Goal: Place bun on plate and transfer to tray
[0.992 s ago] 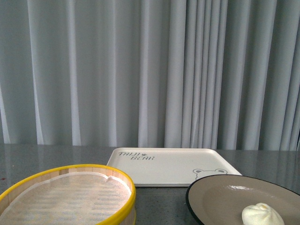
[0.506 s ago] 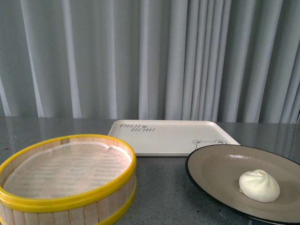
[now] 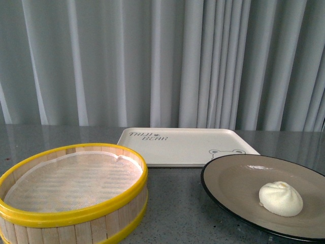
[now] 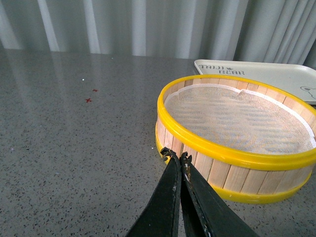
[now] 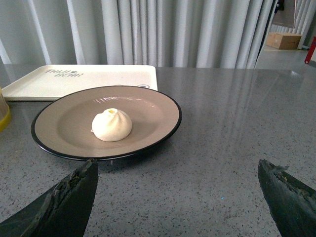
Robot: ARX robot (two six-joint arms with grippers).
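The cream-white bun [image 3: 281, 199] lies on the grey-beige plate [image 3: 238, 178] with a black rim, at the front right of the table. The cream tray [image 3: 177, 147] with bear lettering lies flat behind it. In the right wrist view the bun [image 5: 112, 125] sits on the plate [image 5: 153, 113], with the tray [image 5: 98, 76] beyond. My right gripper [image 5: 177, 165] is open wide and empty, just in front of the plate's near rim. My left gripper [image 4: 176, 157] is shut and empty, close to the steamer basket's side. Neither gripper shows in the front view.
A yellow-rimmed wooden steamer basket [image 3: 76, 206] stands at the front left, lined with white mesh; it also shows in the left wrist view [image 4: 237, 143]. The table is grey speckled stone. Grey curtains hang behind.
The front view has tilted down: basket, plate and bun now sit higher and show more fully. The objects themselves have not moved.
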